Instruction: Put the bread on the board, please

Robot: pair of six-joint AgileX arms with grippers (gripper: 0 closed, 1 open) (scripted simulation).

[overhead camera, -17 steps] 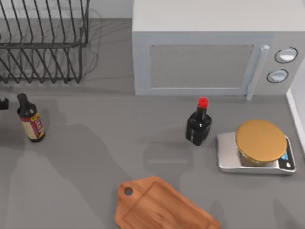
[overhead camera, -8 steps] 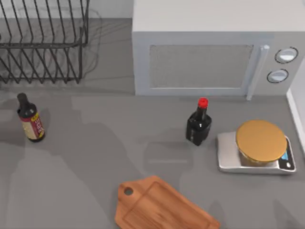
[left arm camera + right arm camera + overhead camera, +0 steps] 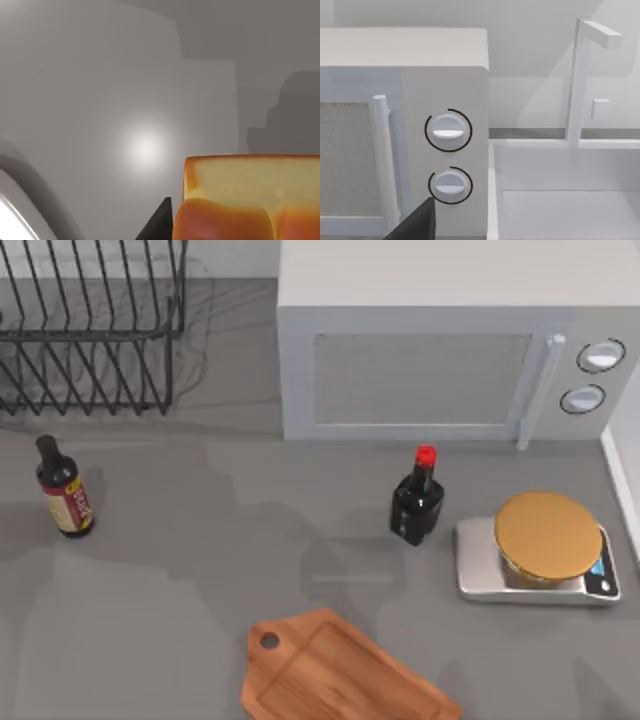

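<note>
A round container with a golden-brown lid sits on a silver scale (image 3: 478, 562) at the table's right in the top view. The board (image 3: 340, 672), orange-brown wood with a hole in its handle, lies at the front middle, cut off by the picture's lower edge and to the front left of the scale. In the left wrist view a dark part of my left gripper (image 3: 158, 225) shows beside the bread, a close block with a pale yellow face and orange-brown crust (image 3: 250, 200); whether it is held is unclear. A dark part of my right gripper (image 3: 420, 222) faces the microwave's knobs (image 3: 448, 131).
A grey microwave (image 3: 440, 350) stands at the back, a wire dish rack (image 3: 90, 330) at the back left. A dark bottle with a red cap (image 3: 417, 502) stands just left of the scale, a labelled bottle (image 3: 62, 490) at the far left. A white basin (image 3: 565, 195) adjoins the microwave.
A dark bit of my left arm at the top view's left edge has gone out of the picture. Shadows have shifted over the table. Container, board and bottles have not moved.
</note>
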